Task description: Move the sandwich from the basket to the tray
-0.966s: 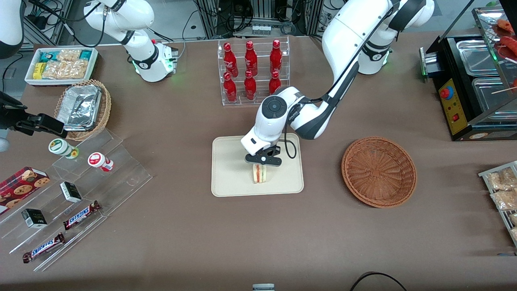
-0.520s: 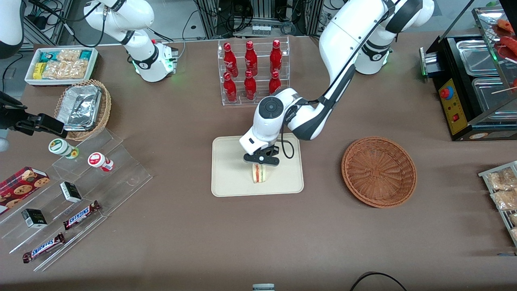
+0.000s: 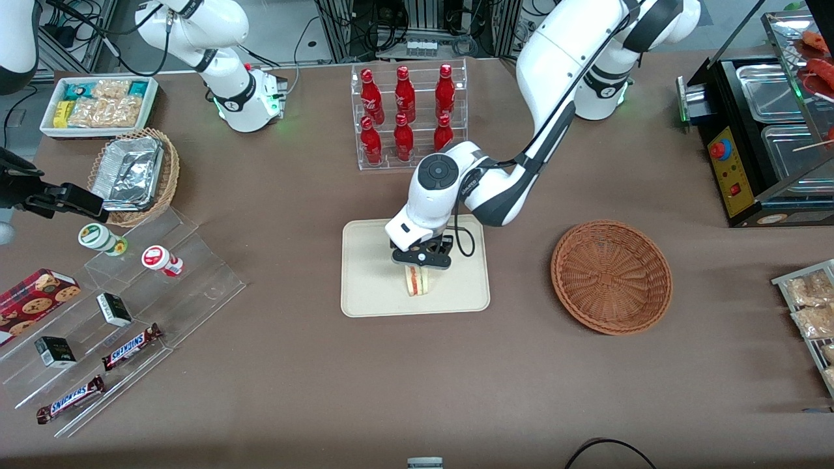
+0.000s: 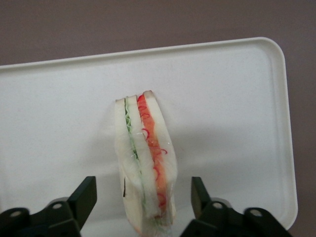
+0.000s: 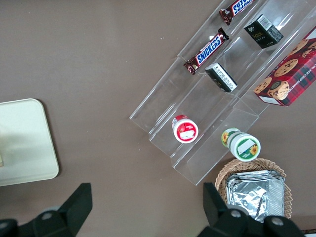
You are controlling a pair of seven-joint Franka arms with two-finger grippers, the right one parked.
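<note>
We have the sandwich (image 4: 146,163) standing on its edge on the tray (image 3: 365,273), with the empty basket (image 3: 611,277) at three o'clock on the table. Our gripper (image 3: 420,258) hovers just above it, fingers (image 4: 84,197) spread wide, touching nothing. We should lift straight up so neither finger tips the wedge.

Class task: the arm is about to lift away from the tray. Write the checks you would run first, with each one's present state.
1. Sandwich on the tray: ok.
2. Sandwich inside the rim, not overhanging: ok.
3. Gripper jaws open, a gap either side of the sandwich: ok.
4. Sandwich standing on edge by itself: ok, may tip.
5. Basket empty: ok.
6. Wrap stuck to a jaw: cannot tell.
</note>
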